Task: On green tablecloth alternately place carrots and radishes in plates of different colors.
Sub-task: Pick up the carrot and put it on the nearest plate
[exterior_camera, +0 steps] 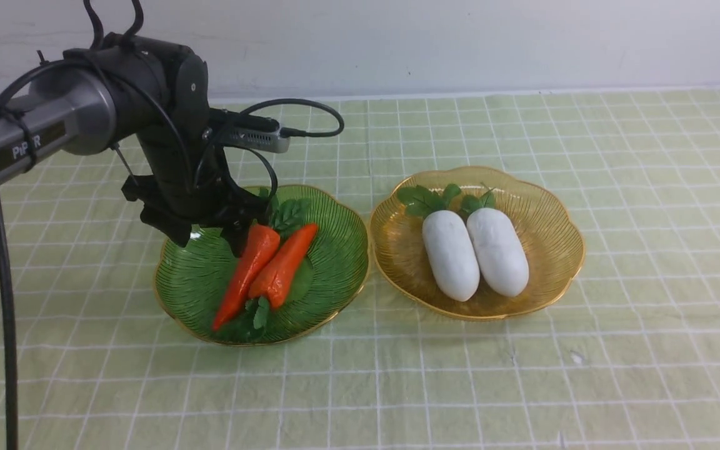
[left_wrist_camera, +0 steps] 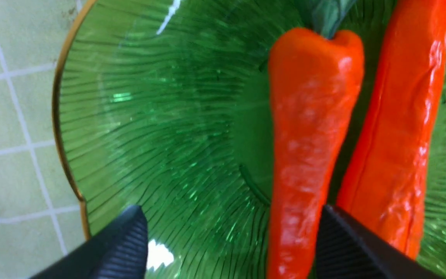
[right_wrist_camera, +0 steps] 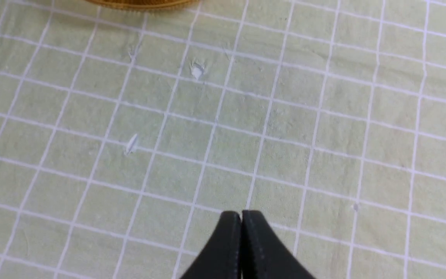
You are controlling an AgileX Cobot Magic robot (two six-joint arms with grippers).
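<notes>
Looks done: carrots (exterior_camera: 266, 265) in centre-left green plate (exterior_camera: 197, 278), radishes (exterior_camera: 450, 253) in centre-right amber plate (exterior_camera: 550, 212); left gripper (exterior_camera: 210, 240) wide, right gripper (right_wrist_camera: 241, 217) pinched empty

Background, ahead of me: plain off-white painted wall (exterior_camera: 460, 37), matte and faintly smudged, spanning my front view's full width, with a few tiny dark specks.

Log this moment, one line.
left tool open over green ribbed plate; both orange carrots in it; both white radishes in amber plate; right tool shut
</notes>
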